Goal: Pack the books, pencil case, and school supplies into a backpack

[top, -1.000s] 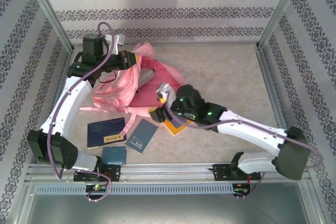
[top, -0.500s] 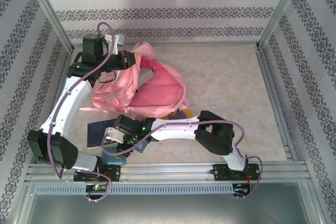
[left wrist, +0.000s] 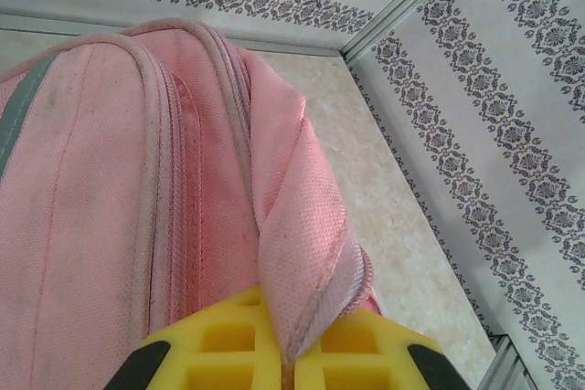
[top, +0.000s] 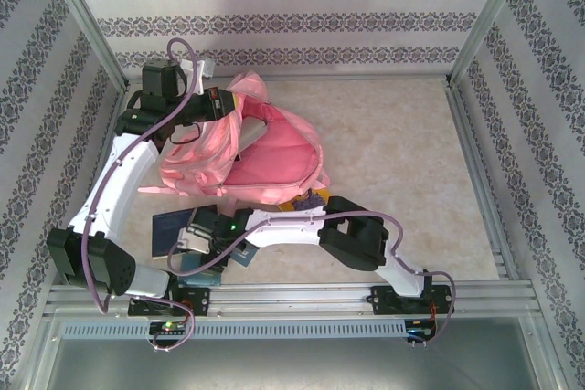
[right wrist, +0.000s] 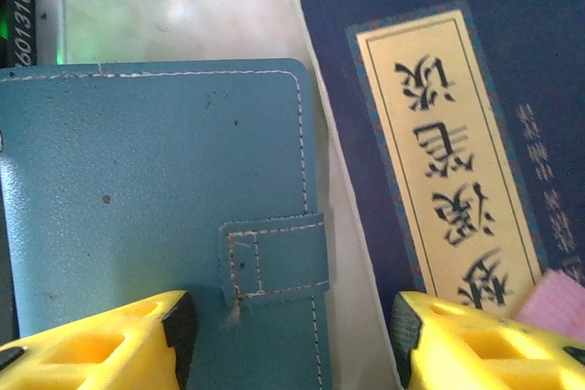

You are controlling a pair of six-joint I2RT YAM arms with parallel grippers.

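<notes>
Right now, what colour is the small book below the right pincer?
Teal book, with a stitched strap; clearest in the right wrist view.

Right gripper (top: 188, 243) over books (top: 166, 226) beside backpack (top: 274, 157)

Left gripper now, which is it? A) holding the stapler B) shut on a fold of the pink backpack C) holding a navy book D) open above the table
B: the left wrist view shows the left gripper shut, with a fold of the backpack pinched between its jaws.
</notes>
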